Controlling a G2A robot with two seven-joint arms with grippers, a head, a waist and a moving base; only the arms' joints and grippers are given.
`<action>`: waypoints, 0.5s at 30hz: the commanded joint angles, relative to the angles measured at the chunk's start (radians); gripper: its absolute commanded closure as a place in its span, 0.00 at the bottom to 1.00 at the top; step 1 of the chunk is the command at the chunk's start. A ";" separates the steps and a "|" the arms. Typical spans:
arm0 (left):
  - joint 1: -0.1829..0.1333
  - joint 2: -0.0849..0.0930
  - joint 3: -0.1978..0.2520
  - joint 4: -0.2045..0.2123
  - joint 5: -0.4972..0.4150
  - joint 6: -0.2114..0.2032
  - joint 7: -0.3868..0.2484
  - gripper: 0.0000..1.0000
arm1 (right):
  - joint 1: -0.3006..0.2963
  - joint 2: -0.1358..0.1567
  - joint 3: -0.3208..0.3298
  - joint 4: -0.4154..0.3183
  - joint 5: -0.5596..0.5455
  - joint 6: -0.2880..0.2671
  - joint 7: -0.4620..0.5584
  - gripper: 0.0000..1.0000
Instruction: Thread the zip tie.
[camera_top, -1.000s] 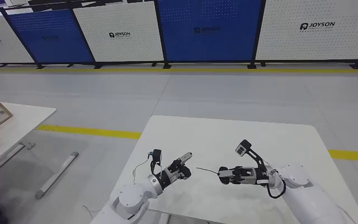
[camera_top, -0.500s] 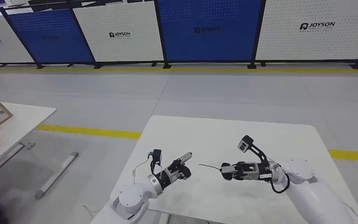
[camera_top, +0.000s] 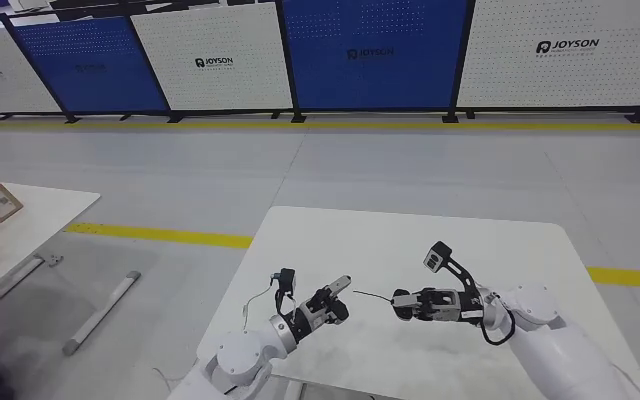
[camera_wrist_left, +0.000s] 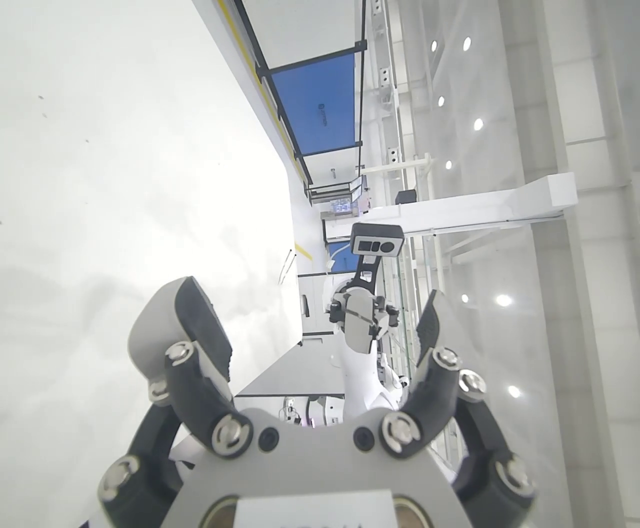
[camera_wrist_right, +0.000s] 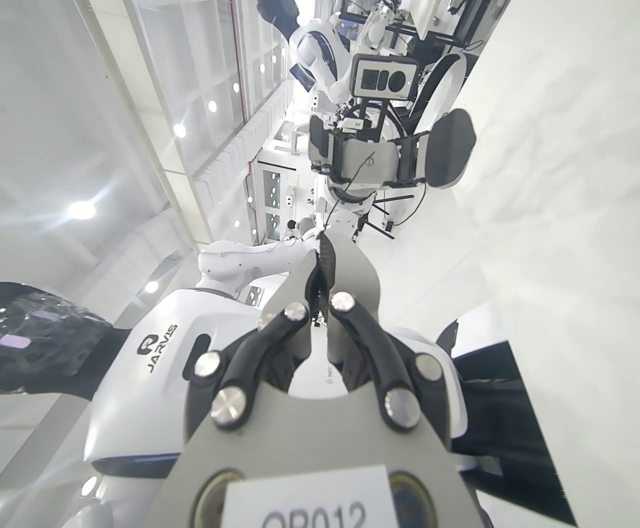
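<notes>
A thin black plastic zip tie (camera_top: 372, 297) is held well above the white rectangular counter (camera_top: 420, 235), over its front half. One end is pinched between the closed fingers of the right hand (camera_top: 398, 301). The free length is pointed sideways toward the left hand (camera_top: 340, 289). The tip is seen just short of that hand, with a small gap between them.

In the right wrist view, the tie (camera_wrist_right: 356, 174) is shown as a fine curved line rising from the fingertips of the right hand (camera_wrist_right: 322, 247). The left hand (camera_wrist_right: 385, 150) is seen beyond it, facing the tie.

The left hand (camera_wrist_left: 315, 310) is held wide, its two black ribbed pads (camera_wrist_left: 202, 312) spread far apart. Both hands are raised well off the counter and turned toward each other.

Behind the counter, a grey floor is crossed by a yellow line (camera_top: 160, 236). Blue and white perforated wall panels (camera_top: 375, 50) are lined up at the back. Part of a second white table (camera_top: 40, 215) is seen to one side.
</notes>
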 joint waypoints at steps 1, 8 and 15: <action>-0.001 -0.003 0.021 -0.003 -0.018 0.010 0.000 0.00 | 0.007 -0.008 -0.007 0.017 0.019 0.003 0.005 1.00; -0.016 -0.009 0.031 0.000 -0.101 0.026 0.011 0.00 | 0.013 -0.011 -0.011 0.029 0.015 0.009 0.005 1.00; -0.024 -0.017 0.056 -0.001 -0.085 -0.026 0.068 0.00 | 0.013 -0.011 -0.011 0.029 0.015 0.009 0.005 1.00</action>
